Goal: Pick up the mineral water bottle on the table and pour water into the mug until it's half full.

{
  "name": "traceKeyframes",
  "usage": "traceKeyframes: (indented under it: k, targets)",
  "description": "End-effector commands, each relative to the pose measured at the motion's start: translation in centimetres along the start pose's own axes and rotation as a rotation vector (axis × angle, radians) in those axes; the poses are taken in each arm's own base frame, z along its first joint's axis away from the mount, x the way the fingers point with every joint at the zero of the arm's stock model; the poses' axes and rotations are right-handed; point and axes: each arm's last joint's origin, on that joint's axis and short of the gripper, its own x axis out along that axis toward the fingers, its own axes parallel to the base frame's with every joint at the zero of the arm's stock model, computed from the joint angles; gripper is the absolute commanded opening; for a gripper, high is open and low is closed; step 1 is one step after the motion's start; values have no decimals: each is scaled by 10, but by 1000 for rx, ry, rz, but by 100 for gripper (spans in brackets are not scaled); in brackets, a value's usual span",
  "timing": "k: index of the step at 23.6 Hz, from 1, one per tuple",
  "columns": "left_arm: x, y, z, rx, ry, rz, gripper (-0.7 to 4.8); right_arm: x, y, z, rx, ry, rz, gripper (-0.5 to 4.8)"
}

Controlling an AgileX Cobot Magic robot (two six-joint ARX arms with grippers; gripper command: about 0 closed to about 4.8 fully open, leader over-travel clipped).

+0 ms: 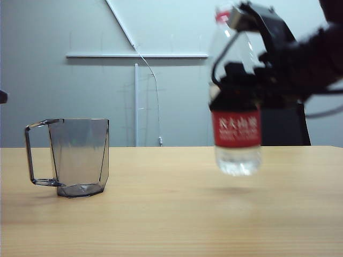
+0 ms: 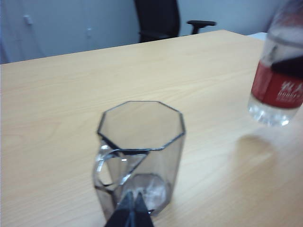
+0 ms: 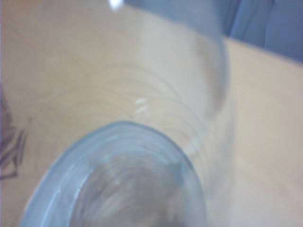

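Observation:
The mineral water bottle (image 1: 237,128), clear with a red label, hangs upright a little above the table (image 1: 171,219) on the right, its shadow beneath it. My right gripper (image 1: 236,93) is shut on the bottle's middle, just above the label. Water (image 1: 238,160) shows in the bottle's lower part. In the right wrist view the bottle (image 3: 123,179) fills the picture and hides the fingers. The smoky-grey mug (image 1: 80,155) stands on the table at the left, handle pointing left. My left gripper (image 2: 134,201) is shut and empty, close in front of the mug (image 2: 142,142); the bottle (image 2: 277,90) is off to one side.
A dark office chair (image 2: 158,19) stands behind the table's far edge. A grey wall with a white rail (image 1: 136,55) closes the background. Bare tabletop lies between mug and bottle.

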Motion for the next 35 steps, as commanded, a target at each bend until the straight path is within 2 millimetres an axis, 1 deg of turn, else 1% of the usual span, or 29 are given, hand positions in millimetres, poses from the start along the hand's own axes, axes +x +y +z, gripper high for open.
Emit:
traceKeyframes:
  k: [1, 4, 6, 9, 11, 16, 19, 21, 24, 27, 32, 35]
  targets:
    - [0, 2, 2, -5, -9, 17, -2, 10, -1, 31, -84, -52, 26, 260]
    - [0, 2, 2, -6, -8, 23, -2, 25, -2, 46, -150, -45, 39, 260]
    - [0, 3, 2, -6, -9, 32, -2, 33, -1, 50, -183, -32, 49, 260]
    - [0, 5, 1, -9, -8, 52, -2, 47, 6, 55, -248, -11, 75, 260]
    - [0, 6, 1, -9, -8, 63, -2, 62, 17, 62, -358, 2, 109, 260]
    - [0, 6, 1, -9, -8, 64, -2, 84, 36, 67, -555, 44, 105, 260]
    - [0, 6, 1, -9, -8, 64, -2, 95, 46, 70, -638, 54, 78, 260]
    - [0, 6, 1, -9, -8, 64, -2, 106, 51, 72, -727, 69, 45, 260]
    - [0, 6, 1, -9, -8, 65, -2, 109, 51, 73, -779, 75, 29, 260]
    - [0, 7, 1, -9, -8, 66, -2, 109, 50, 74, -879, 84, -1, 260]
    - [0, 7, 1, -9, -8, 66, -2, 109, 50, 75, -923, 84, -6, 260]
    - [0, 7, 1, -9, -8, 66, -2, 109, 50, 76, -996, 69, -12, 260]
